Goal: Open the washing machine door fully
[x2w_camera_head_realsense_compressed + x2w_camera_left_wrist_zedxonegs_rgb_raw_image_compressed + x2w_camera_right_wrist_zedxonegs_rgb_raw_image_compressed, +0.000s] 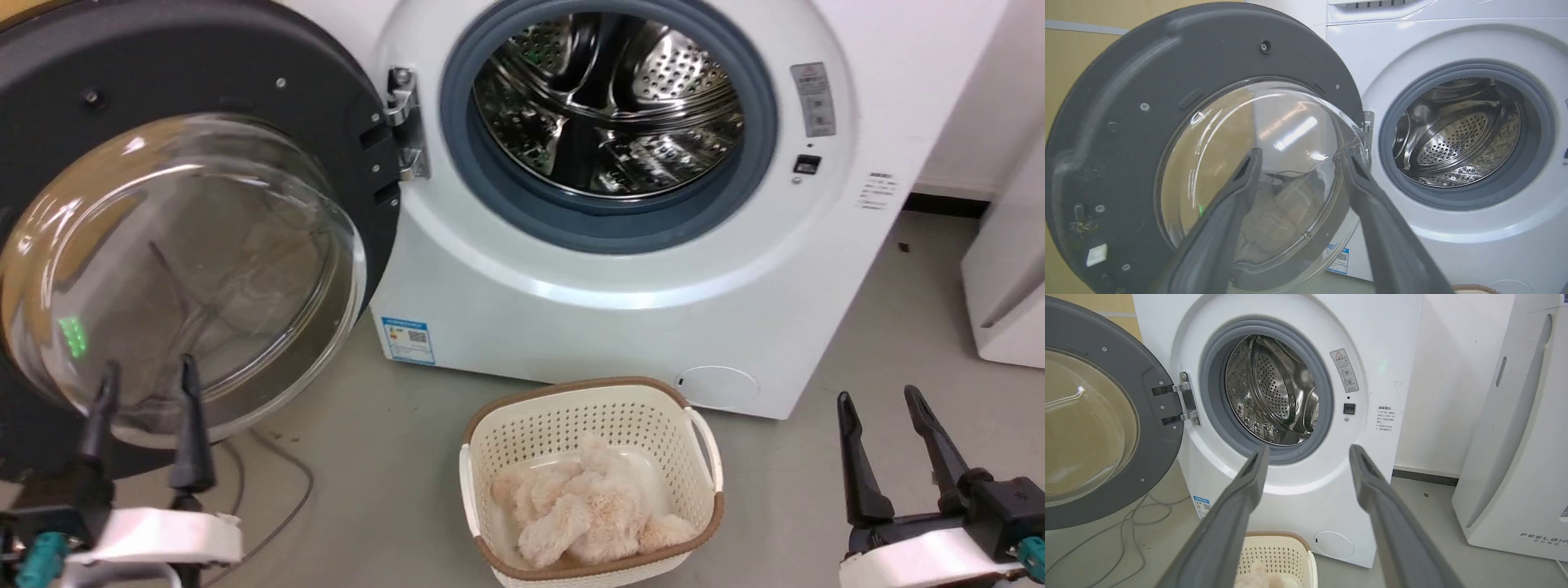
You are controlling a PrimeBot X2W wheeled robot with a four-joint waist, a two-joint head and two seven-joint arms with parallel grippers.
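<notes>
The large round washing machine door (180, 261), a glossy black disc with a bulging clear glass bowl, stands swung wide at nine o'clock of the white front-loading washing machine (571, 310), hanging on its metal hinge (404, 122). The perforated steel drum (608, 106) is fully exposed.

The left gripper (148, 367) sits at seven o'clock in the head view, its dark fingers spread and pinching nothing, pointing at the glass bowl without clearly touching it. The right gripper (878, 396), at five o'clock, is likewise spread and empty.

The door looks at or near its limit. If any swing remains, the robot would do best to nudge the black rim at the edge farthest from the hinge, not the glass. It should follow the hinge's arc gently and keep clear of the cream perforated plastic basket (571, 382) at six o'clock.
</notes>
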